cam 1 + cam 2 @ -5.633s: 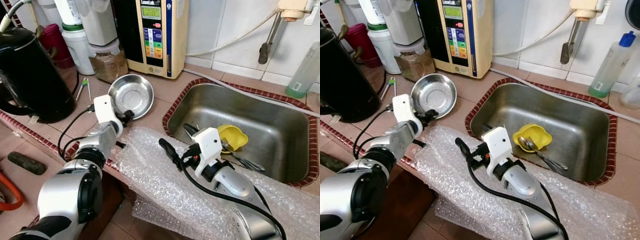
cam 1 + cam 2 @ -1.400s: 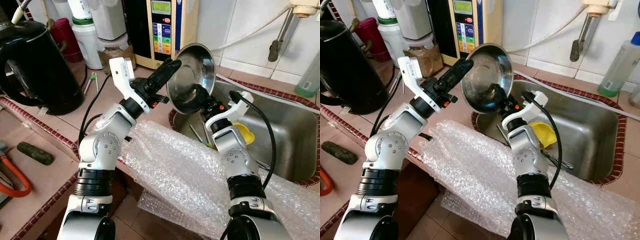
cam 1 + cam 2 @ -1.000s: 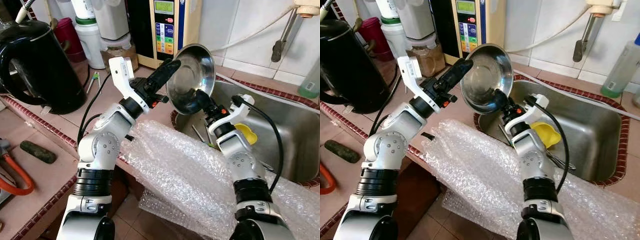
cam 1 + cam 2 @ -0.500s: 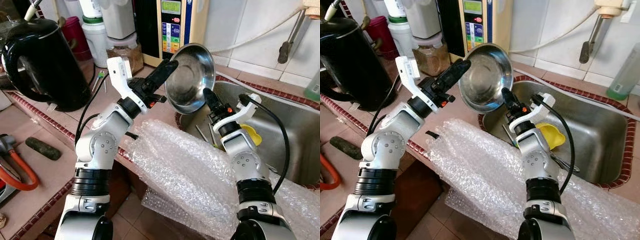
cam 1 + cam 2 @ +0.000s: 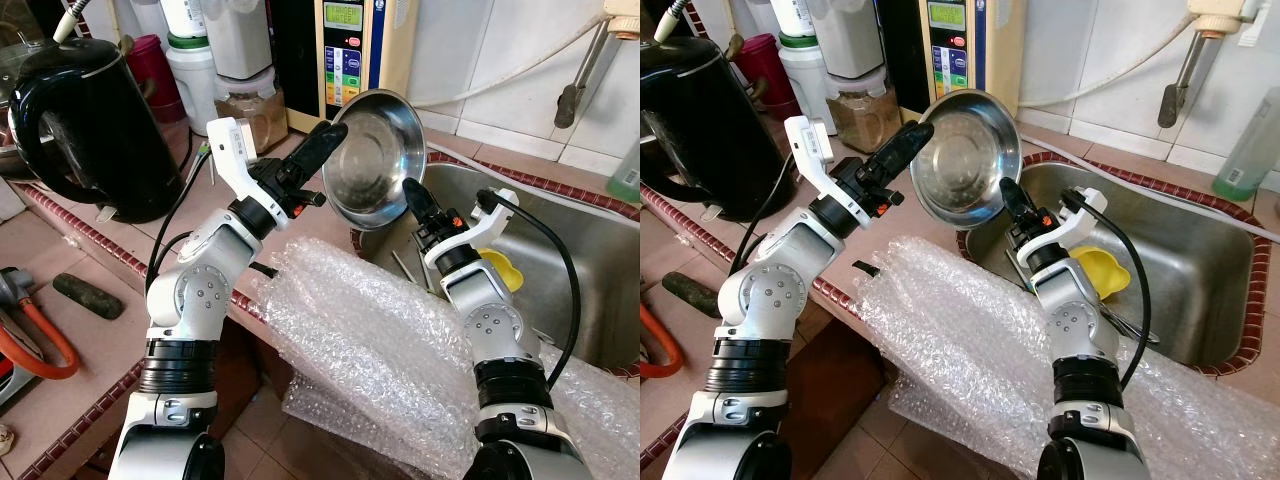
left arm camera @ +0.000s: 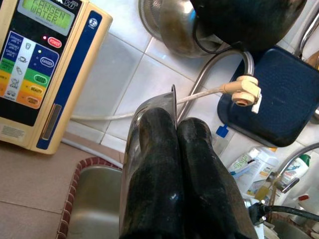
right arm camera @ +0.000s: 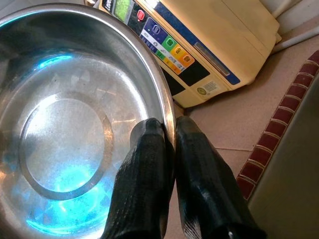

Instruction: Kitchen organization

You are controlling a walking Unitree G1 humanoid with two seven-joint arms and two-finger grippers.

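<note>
A steel bowl (image 5: 365, 160) hangs tilted in the air over the counter beside the sink's left corner, its hollow facing me. My left gripper (image 5: 335, 133) is shut on its upper left rim; in the left wrist view the gripper (image 6: 175, 119) pinches the thin rim edge. My right gripper (image 5: 408, 188) reaches up from the sink side and is shut on the lower right rim. In the right wrist view the gripper (image 7: 168, 124) has one finger inside the bowl (image 7: 65, 129) and one outside.
A steel sink (image 5: 570, 240) on the right holds a yellow cup (image 5: 497, 268) and utensils. Bubble wrap (image 5: 380, 350) drapes over the counter's front edge. A black kettle (image 5: 85, 130), a jar (image 5: 250, 105) and a water ioniser (image 5: 350, 40) stand at the back.
The bowl lay on the counter 5.6 s ago; now both grippers hold it raised. Over the last second it has shifted slightly left, and the camera has moved too.
</note>
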